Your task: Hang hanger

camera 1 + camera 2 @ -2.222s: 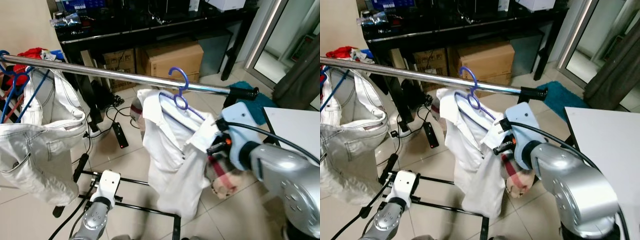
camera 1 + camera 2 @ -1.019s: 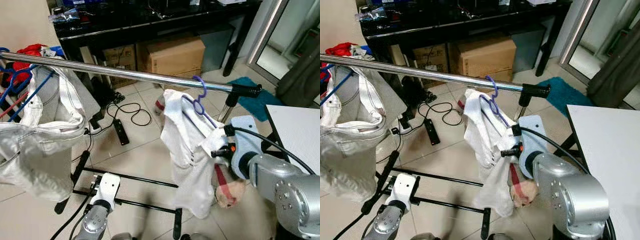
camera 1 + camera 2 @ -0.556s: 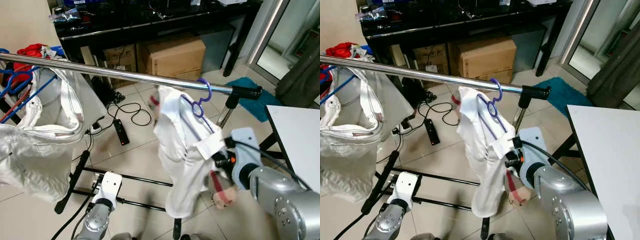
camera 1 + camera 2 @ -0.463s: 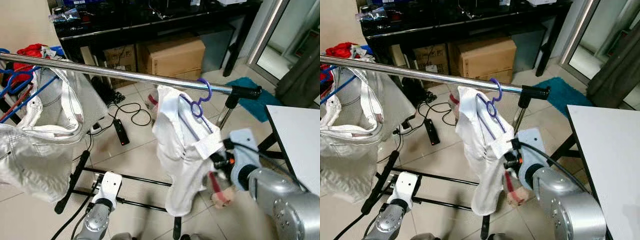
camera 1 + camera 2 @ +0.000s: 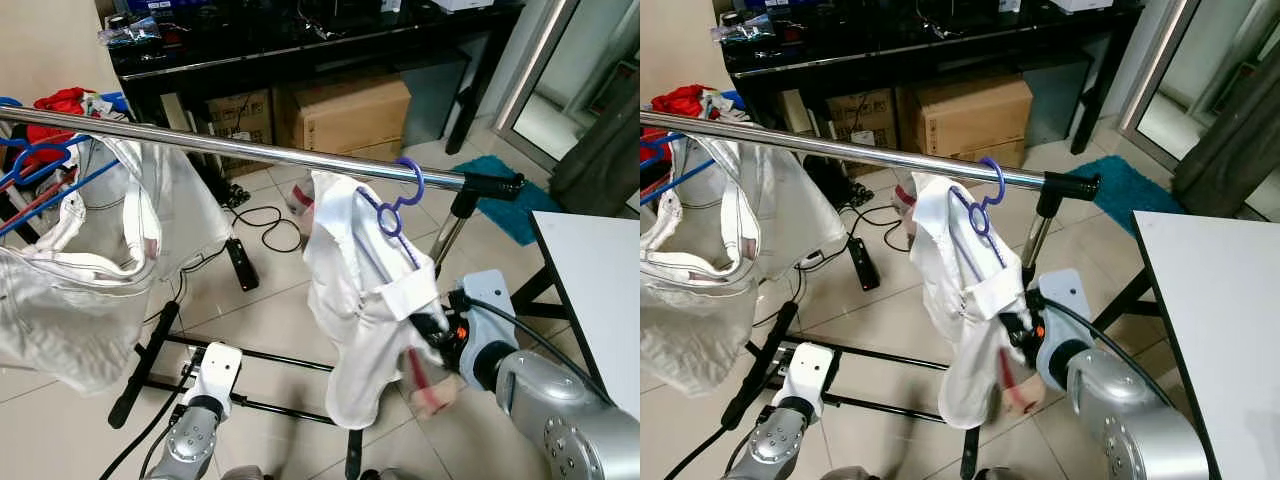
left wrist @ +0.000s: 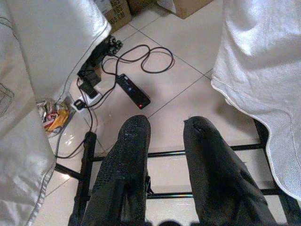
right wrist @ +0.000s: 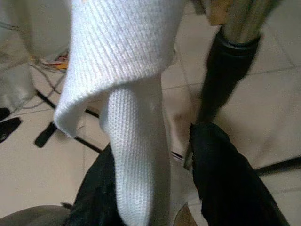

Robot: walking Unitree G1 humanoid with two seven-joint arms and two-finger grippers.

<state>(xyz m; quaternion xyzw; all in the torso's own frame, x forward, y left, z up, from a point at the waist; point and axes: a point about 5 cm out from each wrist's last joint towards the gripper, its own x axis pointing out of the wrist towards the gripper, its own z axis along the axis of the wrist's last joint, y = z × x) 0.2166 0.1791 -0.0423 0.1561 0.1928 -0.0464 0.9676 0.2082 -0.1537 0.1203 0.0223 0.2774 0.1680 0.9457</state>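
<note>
A purple hanger (image 5: 398, 205) carrying a white shirt (image 5: 355, 300) has its hook over the chrome rail (image 5: 250, 150), near the rail's right end cap. The shirt hangs down toward the floor. My right gripper (image 5: 432, 328) sits low beside the shirt, just under its folded collar. In the right wrist view its fingers (image 7: 225, 183) stand apart; a fold of the white shirt (image 7: 134, 141) hangs between them, and floor shows beside the fold. My left gripper (image 6: 167, 125) hangs low over the tiles, open and empty.
White jeans (image 5: 90, 290) and blue hangers (image 5: 40, 160) fill the rail's left part. The rack's black base bars (image 5: 270, 357) cross the floor below. A power strip with cables (image 5: 240, 265), cardboard boxes (image 5: 350, 110), a teal mat (image 5: 510, 190) and a white table (image 5: 600, 290) surround the rack.
The hanger's hook has gone over the rail and slid toward its right end. My right gripper has dropped lower, below the collar. The shirt and the jeans are swinging.
</note>
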